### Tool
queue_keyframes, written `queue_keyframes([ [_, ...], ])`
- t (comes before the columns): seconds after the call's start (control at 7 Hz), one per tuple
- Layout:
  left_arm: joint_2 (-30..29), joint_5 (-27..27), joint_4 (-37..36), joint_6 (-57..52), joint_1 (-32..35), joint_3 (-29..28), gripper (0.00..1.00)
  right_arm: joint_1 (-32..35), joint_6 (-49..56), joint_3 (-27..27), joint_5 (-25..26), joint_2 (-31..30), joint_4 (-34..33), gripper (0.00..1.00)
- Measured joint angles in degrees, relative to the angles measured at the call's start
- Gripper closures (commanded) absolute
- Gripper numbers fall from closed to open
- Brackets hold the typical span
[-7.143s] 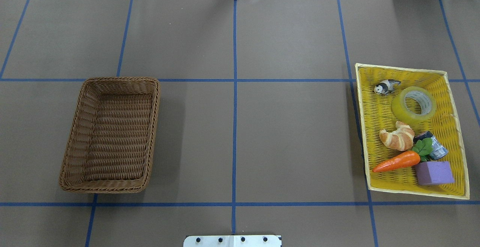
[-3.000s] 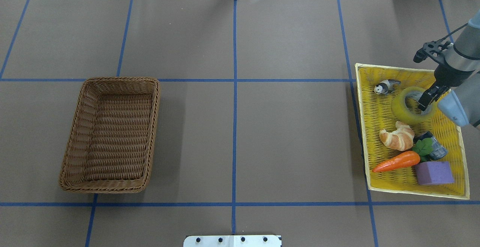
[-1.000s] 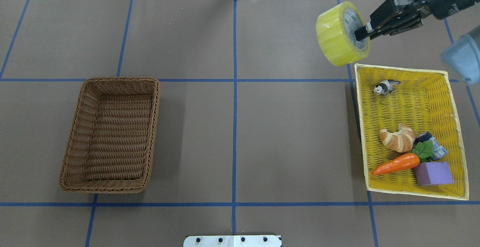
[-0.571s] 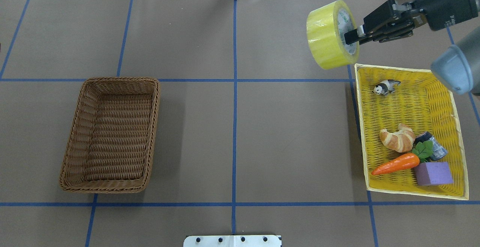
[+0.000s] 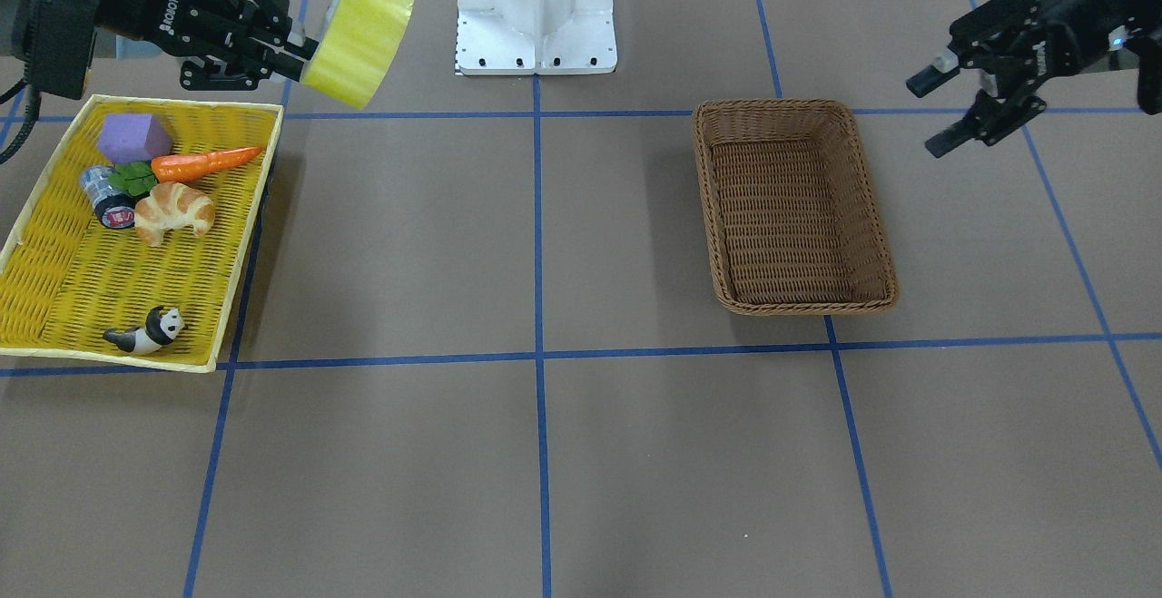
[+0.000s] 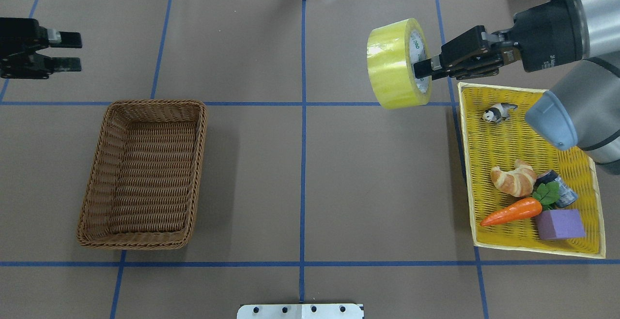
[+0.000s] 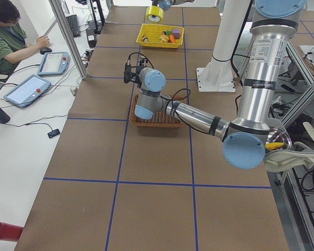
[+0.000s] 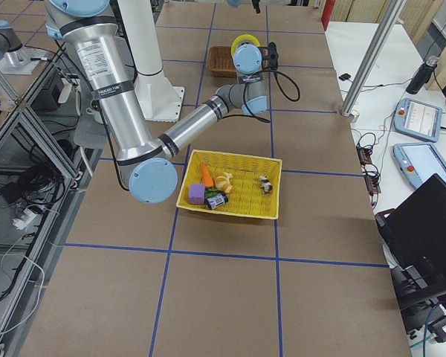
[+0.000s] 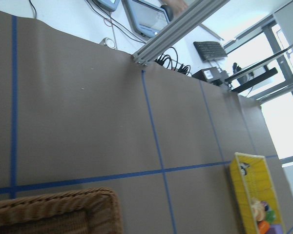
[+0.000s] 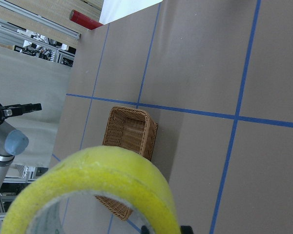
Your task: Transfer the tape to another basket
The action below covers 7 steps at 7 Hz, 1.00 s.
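Tape [image 6: 393, 67]: airborne, on edge, upper right of overhead view, just past the yellow tray's [image 6: 528, 90] corner.
Right gripper [image 6: 422, 68]: pinching the roll's wall at its right side.
Left gripper [image 6: 72, 51]: fingers spread, upper left.
Basket [image 6: 155, 102]: lower left, well apart from tape.

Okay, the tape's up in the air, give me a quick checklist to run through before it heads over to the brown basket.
1. Hold on the tape: the right gripper is shut on its wall, and the roll is lifted off the yellow tray. Ok.
2. Firmness of that hold: the roll hangs from one wall only. Cannot tell.
3. Room in the basket: nothing lies inside. Ok.
4. Way across the table: no objects between tape and basket. Ok.
5. The left gripper: open, off to the basket's side, not above it. Ok.
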<state>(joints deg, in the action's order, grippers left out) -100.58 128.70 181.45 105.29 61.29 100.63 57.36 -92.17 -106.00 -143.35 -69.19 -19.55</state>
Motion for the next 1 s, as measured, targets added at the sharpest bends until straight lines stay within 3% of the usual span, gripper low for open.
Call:
queue_keyframes([
  [0.29,-6.5,-11.0,2.9,14.4,-8.5,0.7,0.03,-6.2,-5.7,0.0,6.2,0.3,6.7,1.0],
  [0.57,-10.9,-22.0,3.3,17.5,-18.8,1.8,0.03,-13.4,-8.6,0.0,13.7,0.4,12.1,1.0],
  [1.0,-16.2,-28.7,3.1,17.6,-29.3,2.1,0.03,-17.6,-9.1,0.2,16.5,0.3,13.3,1.0],
])
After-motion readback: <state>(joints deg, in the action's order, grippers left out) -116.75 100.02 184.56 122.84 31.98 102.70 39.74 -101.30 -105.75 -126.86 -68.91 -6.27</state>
